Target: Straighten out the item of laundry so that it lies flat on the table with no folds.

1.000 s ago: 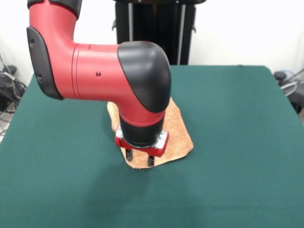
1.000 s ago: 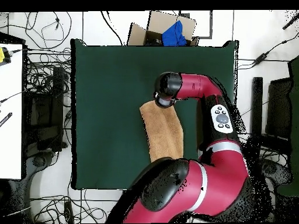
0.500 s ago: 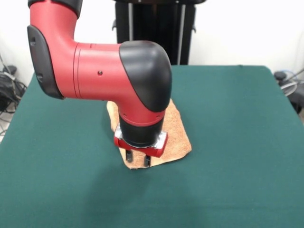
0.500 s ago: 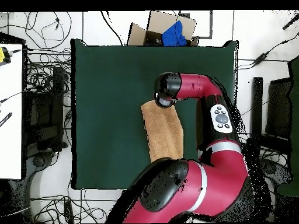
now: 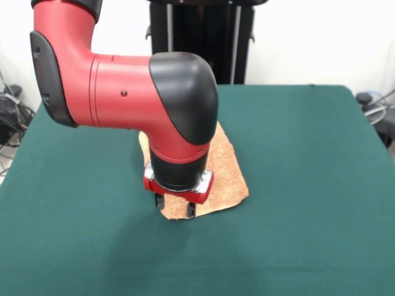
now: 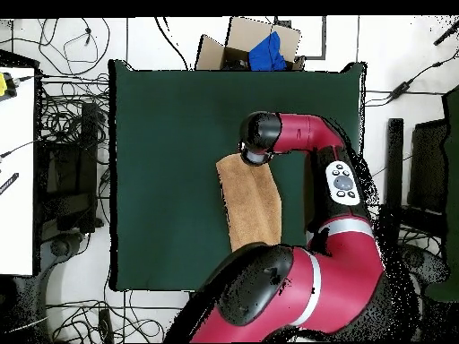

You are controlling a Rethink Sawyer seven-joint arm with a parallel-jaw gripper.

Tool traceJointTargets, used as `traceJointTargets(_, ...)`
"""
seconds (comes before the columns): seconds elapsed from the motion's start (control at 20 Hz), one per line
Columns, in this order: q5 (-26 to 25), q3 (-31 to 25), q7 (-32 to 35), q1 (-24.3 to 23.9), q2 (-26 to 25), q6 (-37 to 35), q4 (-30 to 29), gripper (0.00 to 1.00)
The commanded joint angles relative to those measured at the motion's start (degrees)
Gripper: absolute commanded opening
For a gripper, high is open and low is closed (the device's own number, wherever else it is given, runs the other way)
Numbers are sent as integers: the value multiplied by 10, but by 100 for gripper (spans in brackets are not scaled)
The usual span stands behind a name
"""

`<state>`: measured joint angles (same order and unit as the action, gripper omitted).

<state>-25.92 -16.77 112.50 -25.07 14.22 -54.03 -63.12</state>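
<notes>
The light orange-tan terry towel (image 5: pixel 219 169) lies folded lengthwise mid-table (image 5: pixel 308 154) — soft, limp, light. The red-and-black gripper (image 5: pixel 174 206), fingers spread, straddles its near corner — probably the best hold.

- Front view: your arm (image 5: pixel 154 105) blocks the towel (image 5: pixel 225 176) middle and left part; you only get its right side and near edge.
- Gripper (image 5: pixel 175 207): fingertips show under the wrist, spread wide; they don't pinch cloth.
- Overhead: wrist covers the gripper and towel (image 6: pixel 251 202) corner.
</notes>
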Motion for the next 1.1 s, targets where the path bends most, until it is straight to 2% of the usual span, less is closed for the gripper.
traceJointTargets(0.05, -55, 6, -68, -3, -58, 58, -19, 100)
traceJointTargets(0.35, -58, 6, -60, -4, -62, 78, -23, 100)
traceJointTargets(0.4, -58, 5, -60, -4, -62, 81, -24, 0)
traceJointTargets(1.1, -57, 6, -59, -4, -70, 80, -16, 0)
